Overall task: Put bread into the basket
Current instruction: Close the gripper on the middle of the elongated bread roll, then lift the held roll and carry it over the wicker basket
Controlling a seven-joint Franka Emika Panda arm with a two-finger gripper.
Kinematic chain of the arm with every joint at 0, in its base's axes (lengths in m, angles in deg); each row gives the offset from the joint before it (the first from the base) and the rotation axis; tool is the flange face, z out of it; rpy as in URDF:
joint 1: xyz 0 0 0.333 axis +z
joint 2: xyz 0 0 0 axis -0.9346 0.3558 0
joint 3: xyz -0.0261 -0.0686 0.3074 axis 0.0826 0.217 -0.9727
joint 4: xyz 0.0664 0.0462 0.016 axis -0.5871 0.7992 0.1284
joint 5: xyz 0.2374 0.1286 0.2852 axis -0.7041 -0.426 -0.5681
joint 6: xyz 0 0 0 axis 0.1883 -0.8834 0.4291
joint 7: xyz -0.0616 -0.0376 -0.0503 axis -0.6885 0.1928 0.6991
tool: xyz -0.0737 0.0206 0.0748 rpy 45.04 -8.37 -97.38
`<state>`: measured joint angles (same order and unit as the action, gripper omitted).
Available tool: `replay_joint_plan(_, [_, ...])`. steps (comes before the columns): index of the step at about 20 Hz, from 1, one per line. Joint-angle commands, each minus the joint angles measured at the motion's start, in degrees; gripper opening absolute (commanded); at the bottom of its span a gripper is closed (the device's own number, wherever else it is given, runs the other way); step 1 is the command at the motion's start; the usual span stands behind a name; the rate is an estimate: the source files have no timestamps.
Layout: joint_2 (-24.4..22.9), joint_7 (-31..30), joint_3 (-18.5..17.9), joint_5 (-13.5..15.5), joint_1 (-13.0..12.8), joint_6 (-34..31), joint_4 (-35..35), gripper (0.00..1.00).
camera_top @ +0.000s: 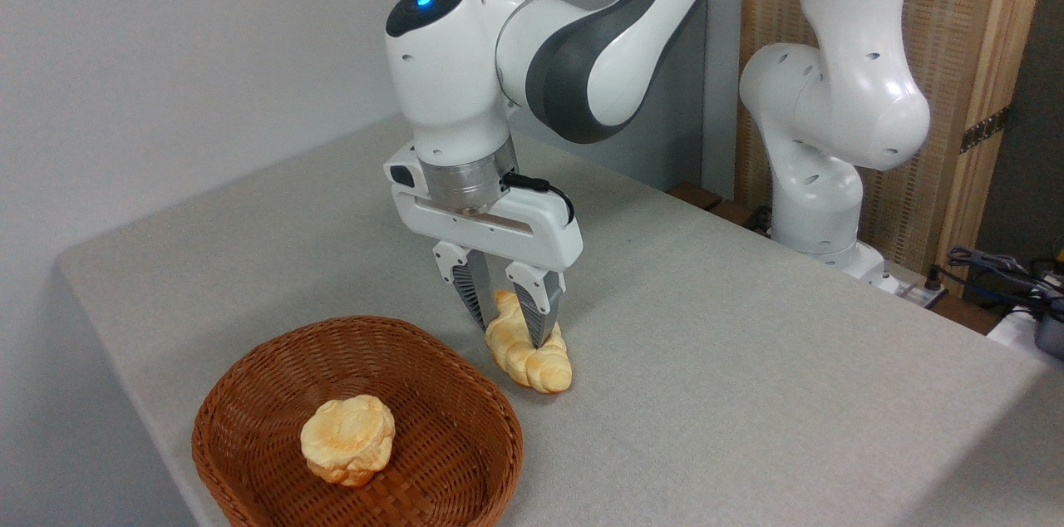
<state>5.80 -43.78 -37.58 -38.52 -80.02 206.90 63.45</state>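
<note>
The end effector point(509, 329) points straight down over the bread point(532, 357), its two fingers fairly wide apart and straddling the loaf's far end; whether the pads actually press it is hard to make out. The right finger point(536, 307) hides part of the loaf. The bread lies on the grey bench point(748, 361), just beside the basket point(249, 419), outside its rim. A round bun point(347, 438) sits inside the basket, whose near edge is cut off by the frame.
</note>
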Motion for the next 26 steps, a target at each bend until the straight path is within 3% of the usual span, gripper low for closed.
replay_joint_plan(1, [0.33,1.32,-0.31,-1.18,-0.04,1.26,0.42,0.26])
replay_joint_plan(4, [0.07,1.59,-0.4,-1.18,-0.04,1.17,0.24,0.24])
replay_joint_plan(7, [0.07,2.64,-0.4,-1.09,0.05,1.0,0.15,0.09])
replay_joint_plan(15, [-0.28,2.73,-0.4,-1.09,0.05,0.56,-0.37,0.11])
replay_joint_plan(23, [-1.42,4.58,0.22,0.93,-0.04,-12.43,-8.63,0.14])
replay_joint_plan(26, [-1.51,4.58,0.39,3.3,-0.04,-15.17,-12.57,0.17])
